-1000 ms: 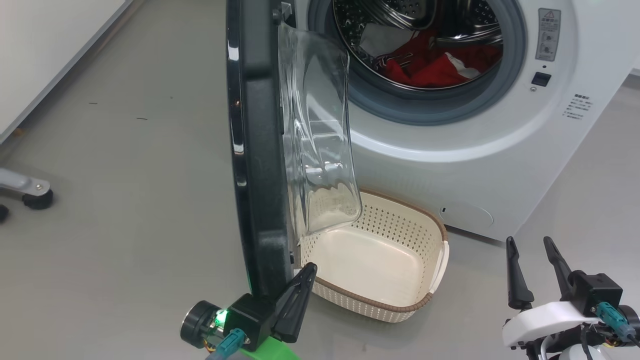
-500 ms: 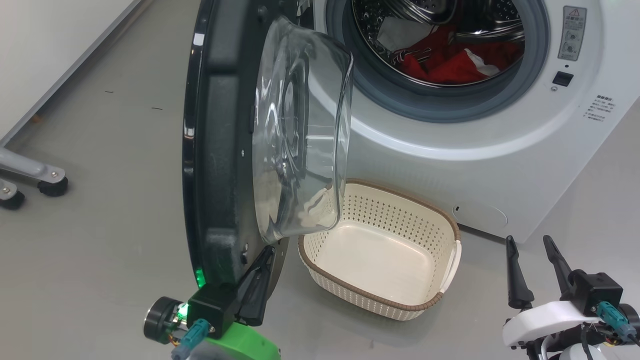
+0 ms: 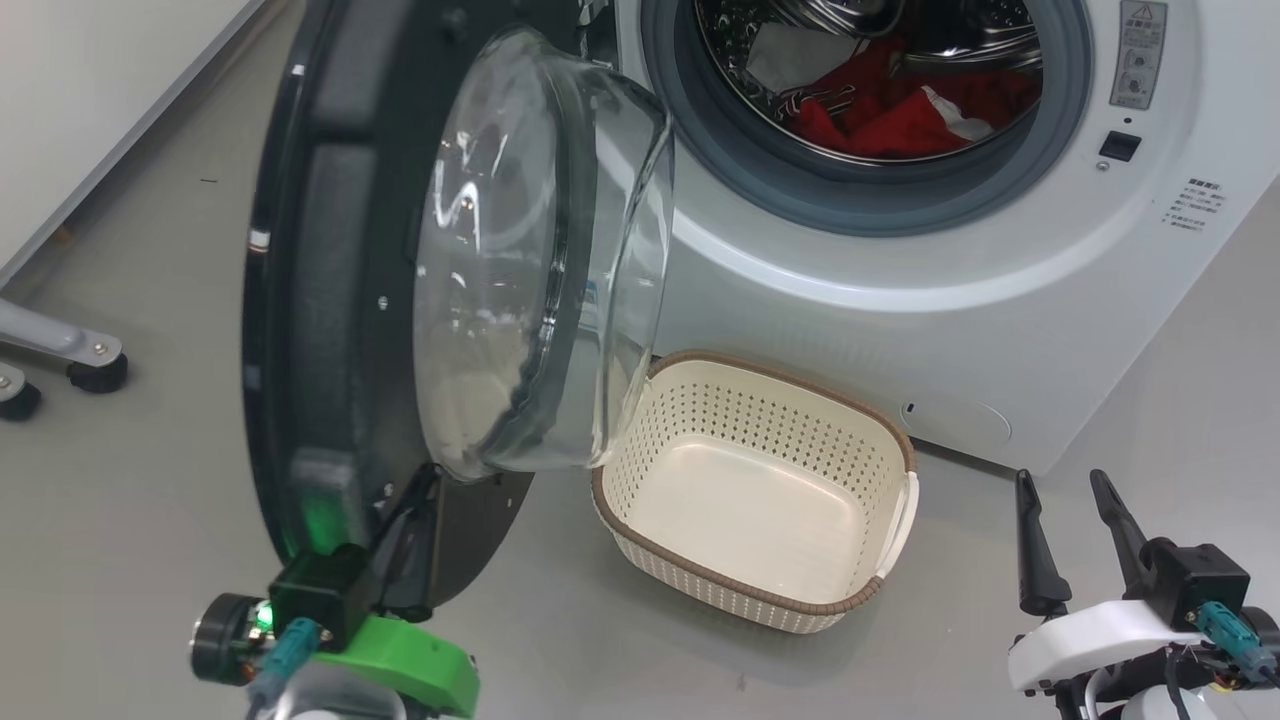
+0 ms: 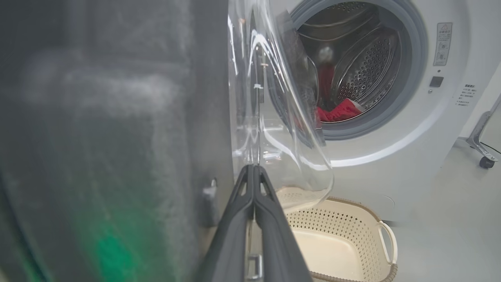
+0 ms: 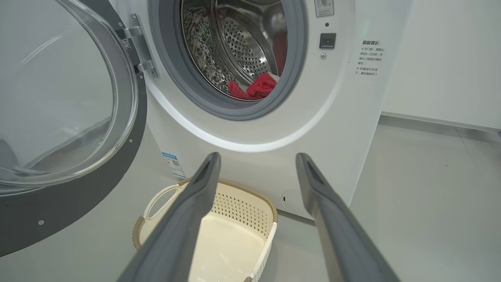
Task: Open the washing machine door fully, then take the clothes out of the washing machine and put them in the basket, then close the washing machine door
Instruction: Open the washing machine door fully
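Facing the washing machine (image 3: 900,300) at two o'clock, the washing machine door (image 3: 330,300) hanging open at nine, the basket (image 3: 720,420) sitting at five, the clothes (image 3: 890,125) lying inside the drum. Pressing the left gripper (image 4: 254,168) together by the door's lower edge; holding the right gripper (image 3: 1060,480) spread at four.

Bright, even light leaves white glare on the glass of the washing machine door (image 3: 330,300). In the left wrist view its dark face is blurred and green-tinged.
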Controlling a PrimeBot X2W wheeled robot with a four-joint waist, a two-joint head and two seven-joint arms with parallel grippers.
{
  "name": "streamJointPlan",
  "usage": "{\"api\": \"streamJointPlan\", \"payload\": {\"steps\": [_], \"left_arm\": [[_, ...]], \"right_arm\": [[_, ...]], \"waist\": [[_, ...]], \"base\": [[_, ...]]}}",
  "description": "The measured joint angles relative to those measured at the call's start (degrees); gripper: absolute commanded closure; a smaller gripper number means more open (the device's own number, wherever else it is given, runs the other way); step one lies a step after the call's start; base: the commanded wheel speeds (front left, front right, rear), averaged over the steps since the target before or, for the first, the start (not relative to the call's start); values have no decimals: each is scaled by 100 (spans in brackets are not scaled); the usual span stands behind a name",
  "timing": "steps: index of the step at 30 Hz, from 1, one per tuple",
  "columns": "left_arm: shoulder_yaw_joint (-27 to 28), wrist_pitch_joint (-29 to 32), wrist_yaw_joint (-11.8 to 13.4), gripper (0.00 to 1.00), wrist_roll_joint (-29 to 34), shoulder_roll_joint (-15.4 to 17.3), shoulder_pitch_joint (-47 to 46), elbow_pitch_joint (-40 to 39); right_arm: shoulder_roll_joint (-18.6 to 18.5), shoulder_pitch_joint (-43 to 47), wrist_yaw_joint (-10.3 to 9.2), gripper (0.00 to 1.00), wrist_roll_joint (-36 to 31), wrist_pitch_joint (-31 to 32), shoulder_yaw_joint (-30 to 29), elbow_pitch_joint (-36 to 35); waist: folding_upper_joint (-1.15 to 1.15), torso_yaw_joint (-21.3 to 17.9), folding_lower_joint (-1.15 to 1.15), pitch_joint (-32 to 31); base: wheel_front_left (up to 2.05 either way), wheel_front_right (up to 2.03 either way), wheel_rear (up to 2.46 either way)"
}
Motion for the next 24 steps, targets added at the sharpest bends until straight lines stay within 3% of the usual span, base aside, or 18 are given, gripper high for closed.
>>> {"api": "streamJointPlan", "payload": {"steps": [24], "left_arm": [[1548,-286,9,100,-185,105,-24,392]], "right_arm": [[2,-126,63,0,-102,0,-86,4]], "waist": [[0,-175,0,196]], "base": [[0,0,0]]}}
